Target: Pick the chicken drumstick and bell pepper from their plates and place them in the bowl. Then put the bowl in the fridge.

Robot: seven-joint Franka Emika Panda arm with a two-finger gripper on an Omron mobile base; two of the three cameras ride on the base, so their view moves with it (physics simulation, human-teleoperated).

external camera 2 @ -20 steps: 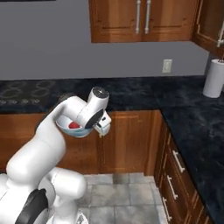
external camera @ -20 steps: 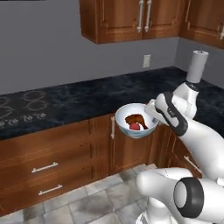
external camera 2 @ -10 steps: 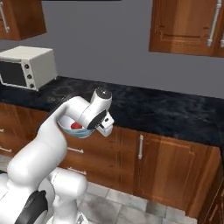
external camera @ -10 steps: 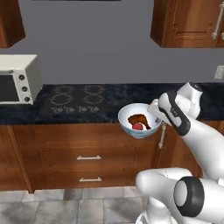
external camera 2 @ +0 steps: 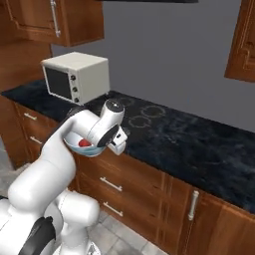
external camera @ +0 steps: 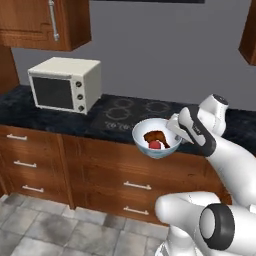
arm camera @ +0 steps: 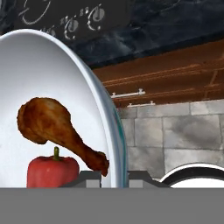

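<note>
Above the wooden drawers (external camera: 115, 175), out from the worktop (external camera: 60, 117) edge, the bowl (external camera: 156, 138) hangs in the air.

Claw (external camera: 173, 128) is clamped on the bowl's rim at the side away from the microwave (external camera: 65, 83), its fingertips (arm camera: 91, 178) set either side of the white wall. Inside the bowl, the chicken drumstick (arm camera: 59, 129) lies with its thin end pointing past the bell pepper (arm camera: 52, 171). Behind the bowl sits the cooktop (external camera: 135, 112), with the microwave well off to one side.
</note>
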